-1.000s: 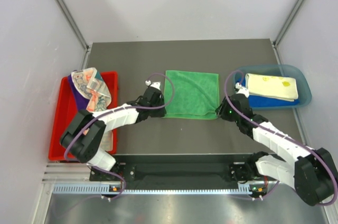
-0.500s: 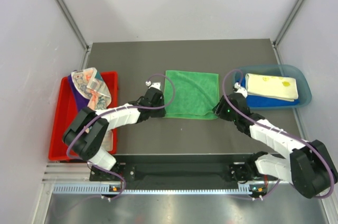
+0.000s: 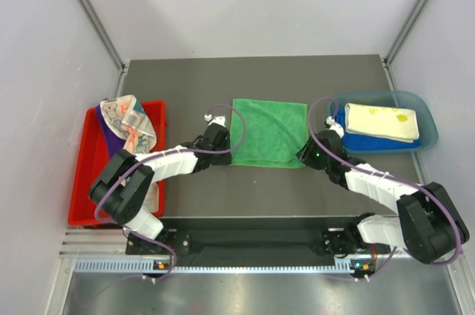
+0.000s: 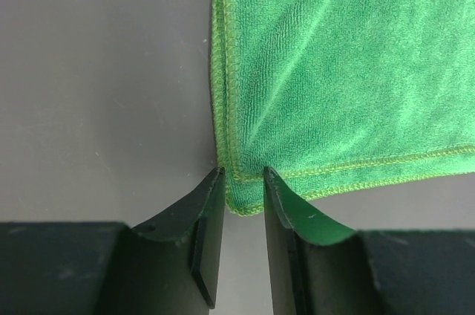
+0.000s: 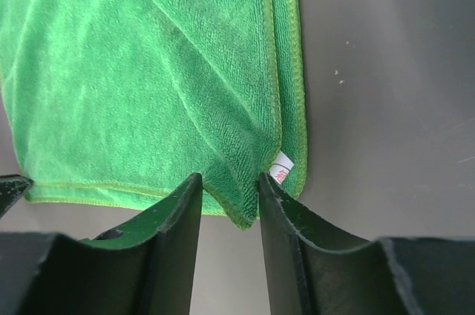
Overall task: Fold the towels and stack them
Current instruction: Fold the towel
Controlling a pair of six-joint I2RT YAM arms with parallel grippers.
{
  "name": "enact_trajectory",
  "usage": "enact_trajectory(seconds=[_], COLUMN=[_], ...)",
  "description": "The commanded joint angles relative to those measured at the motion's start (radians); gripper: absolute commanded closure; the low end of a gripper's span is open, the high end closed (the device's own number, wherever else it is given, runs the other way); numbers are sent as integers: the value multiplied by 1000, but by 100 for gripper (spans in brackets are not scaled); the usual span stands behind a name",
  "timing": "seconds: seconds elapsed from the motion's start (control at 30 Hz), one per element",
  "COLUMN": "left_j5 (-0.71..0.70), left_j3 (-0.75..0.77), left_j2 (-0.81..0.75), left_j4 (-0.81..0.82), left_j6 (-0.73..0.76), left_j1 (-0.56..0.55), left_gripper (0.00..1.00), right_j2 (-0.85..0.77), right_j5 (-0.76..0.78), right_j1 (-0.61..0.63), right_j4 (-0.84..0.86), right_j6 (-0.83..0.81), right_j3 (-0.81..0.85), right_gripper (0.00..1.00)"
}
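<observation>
Dark grey tabletop (image 3: 252, 70) carries one green cloth towel (image 3: 271, 133), flat at the frame's centre. At left, your one red plastic tray (image 3: 82, 181) holds a rumpled purple towel (image 3: 110, 137) and a white, orange-printed towel (image 3: 130, 125). At right, one translucent blue bin (image 3: 423, 114) holds a pale yellow towel (image 3: 382, 122) on a royal blue towel (image 3: 371, 142). Your left tool (image 4: 241, 181) and right tool (image 5: 228, 185) each stand partly spread, straddling a bottom corner of the green towel.
</observation>
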Motion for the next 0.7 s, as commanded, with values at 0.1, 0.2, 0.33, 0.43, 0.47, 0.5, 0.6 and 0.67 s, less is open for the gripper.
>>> enact_trajectory(seconds=[0.1,0.2,0.33,0.43,0.47,0.5,0.6,0.67], left_j5=[-44,-59,-64,-66,-67,-66,-69,-70], left_j3=[28,34,34,34,34,34,36,36], left_j2=[24,32,35,38,36,38,40,40], left_j4=[7,-3,-6,-4,-7,-7,-15,-18], left_j6=[1,4,6,6,6,7,9,10], left_j1=[-7,-7,-7,-8,-8,-7,-7,-8], left_gripper=[74,78,84,89,90,92,98,99], right_j2=[7,-10,-13,-1,4,11,11,5], right_j5=[-1,1,5,1,-1,-2,-1,4], right_j1=[14,14,14,14,14,14,13,14], right_j4=[50,41,42,64,67,65,61,48], right_j6=[13,11,13,22,22,22,21,16], right_j3=[-13,-23,-37,-40,-37,-34,-19,-10], right_gripper=[65,60,56,57,61,63,69,75])
